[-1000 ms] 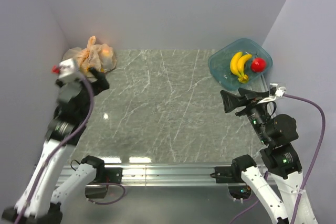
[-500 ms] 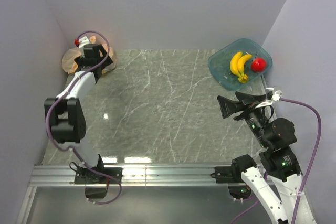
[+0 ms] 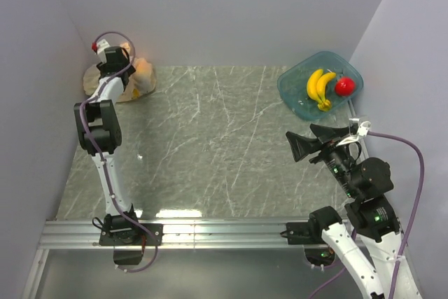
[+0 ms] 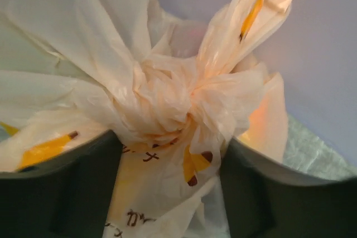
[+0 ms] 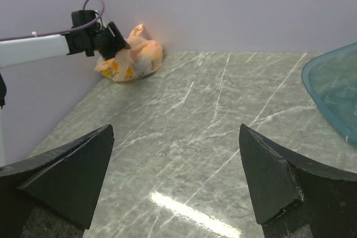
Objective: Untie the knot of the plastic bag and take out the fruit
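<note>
Grey-green marble-patterned table top (image 3: 231,138) with thin pale veins is seen, closed in on three sides. Plain matt lilac-grey panels are used for the back wall (image 3: 224,12), left wall (image 3: 28,103) and right wall (image 3: 413,68); no seams or marks can be made out on them. A silver metal rail (image 3: 224,232) is fixed along the near edge of the top. Overhead light is reflected as bright glare patches (image 3: 171,213) just beyond the rail, and a small spot (image 3: 141,155) is noted further back. A dull grey floor strip (image 3: 224,278) is seen below the rail.
</note>
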Robot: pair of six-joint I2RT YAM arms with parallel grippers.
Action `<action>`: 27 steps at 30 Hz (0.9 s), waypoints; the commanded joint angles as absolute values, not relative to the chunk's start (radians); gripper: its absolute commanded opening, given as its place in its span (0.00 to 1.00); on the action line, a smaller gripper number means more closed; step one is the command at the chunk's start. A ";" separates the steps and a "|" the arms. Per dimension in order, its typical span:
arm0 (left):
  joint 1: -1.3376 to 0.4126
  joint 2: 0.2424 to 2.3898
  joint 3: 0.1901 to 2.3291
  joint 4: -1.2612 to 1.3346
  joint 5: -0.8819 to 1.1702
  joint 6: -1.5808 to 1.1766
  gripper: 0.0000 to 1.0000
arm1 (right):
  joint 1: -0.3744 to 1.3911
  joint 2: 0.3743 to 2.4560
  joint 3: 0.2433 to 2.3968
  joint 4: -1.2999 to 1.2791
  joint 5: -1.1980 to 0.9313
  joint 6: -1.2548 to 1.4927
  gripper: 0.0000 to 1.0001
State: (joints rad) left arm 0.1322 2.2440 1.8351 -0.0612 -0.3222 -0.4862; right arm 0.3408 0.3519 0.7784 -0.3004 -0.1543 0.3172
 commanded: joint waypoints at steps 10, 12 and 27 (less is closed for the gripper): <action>0.043 1.999 1.606 0.008 -0.225 -0.411 0.00 | 0.350 0.377 0.782 -0.293 -0.193 0.302 0.99; -0.010 1.947 1.548 0.003 -0.226 -0.384 0.01 | 0.350 0.396 0.791 -0.319 -0.190 0.305 0.98; -0.651 1.385 1.030 -0.133 -0.374 -0.643 0.01 | 0.391 0.500 0.828 -0.382 -0.227 0.293 0.97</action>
State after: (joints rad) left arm -0.5453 1.4590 1.1030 -0.1333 -0.2893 -0.5442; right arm 0.3748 0.4767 0.7853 -0.3824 -0.2073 0.3122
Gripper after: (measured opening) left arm 0.014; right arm 0.972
